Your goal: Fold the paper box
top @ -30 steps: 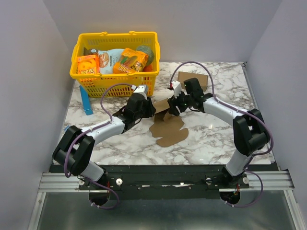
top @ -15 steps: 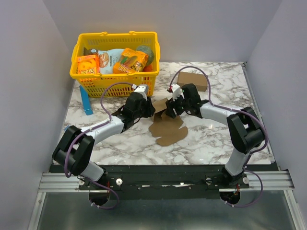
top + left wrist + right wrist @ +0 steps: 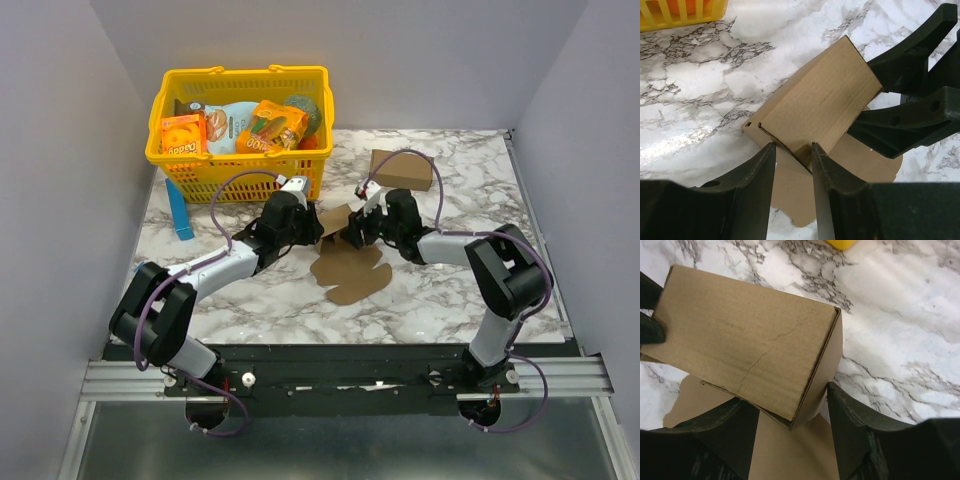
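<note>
The paper box [image 3: 350, 272] is a brown die-cut sheet on the marble table, its far part folded up into a hollow sleeve [image 3: 820, 105]. My left gripper [image 3: 312, 230] is at the sleeve's left end. In the left wrist view its jaws [image 3: 792, 155] stand narrowly apart, closed on the sleeve's folded edge. My right gripper [image 3: 352, 228] is at the sleeve's right end. In the right wrist view [image 3: 792, 415] it is open and straddles the sleeve's near corner [image 3: 740, 335], with the right finger [image 3: 850, 425] against the end wall.
A yellow basket [image 3: 240, 135] with orange snack boxes stands at the far left. A longer brown carton [image 3: 402, 170] lies behind the right gripper. A blue object [image 3: 180, 212] leans beside the basket. The right gripper's black fingers [image 3: 900, 120] show in the left wrist view.
My right gripper has dropped lower and moved left and nearer, onto the sleeve's end, uncovering the longer carton. My left arm has stayed put on the box.
</note>
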